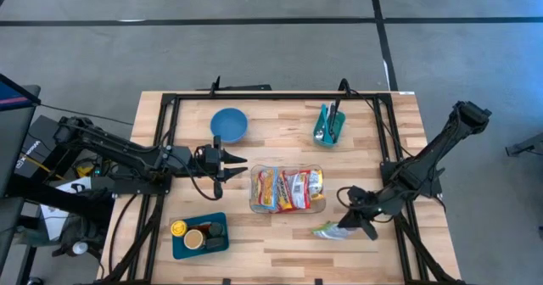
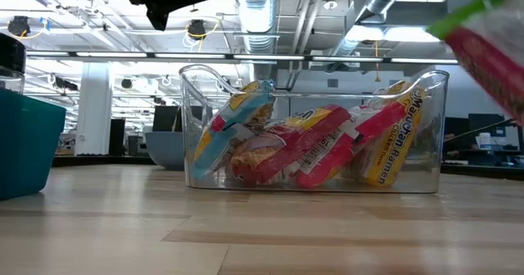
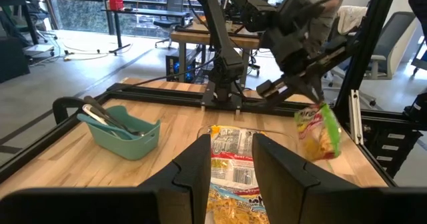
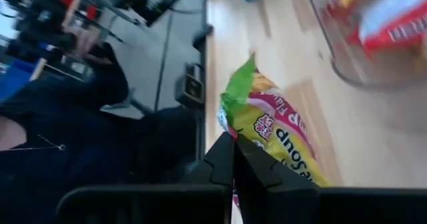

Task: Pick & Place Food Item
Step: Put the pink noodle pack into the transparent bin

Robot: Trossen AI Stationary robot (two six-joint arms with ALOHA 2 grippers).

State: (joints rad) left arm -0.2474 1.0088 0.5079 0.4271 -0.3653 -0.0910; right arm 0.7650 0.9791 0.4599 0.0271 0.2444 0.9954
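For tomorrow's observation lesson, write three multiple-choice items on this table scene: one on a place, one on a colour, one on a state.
1. Where does the blue bowl sit?
A. on the far side of the table, left of the teal caddy
B. inside the clear bin
C. on the tray

2. What colour is the top edge of the packet in the right tool?
A. blue
B. green
C. black

3. How is the right tool?
A. wide open
B. out of sight
C. shut on the packet

Answers: A, the high view shows it there; B, green top in the right wrist view; C, fingers pinch the packet.
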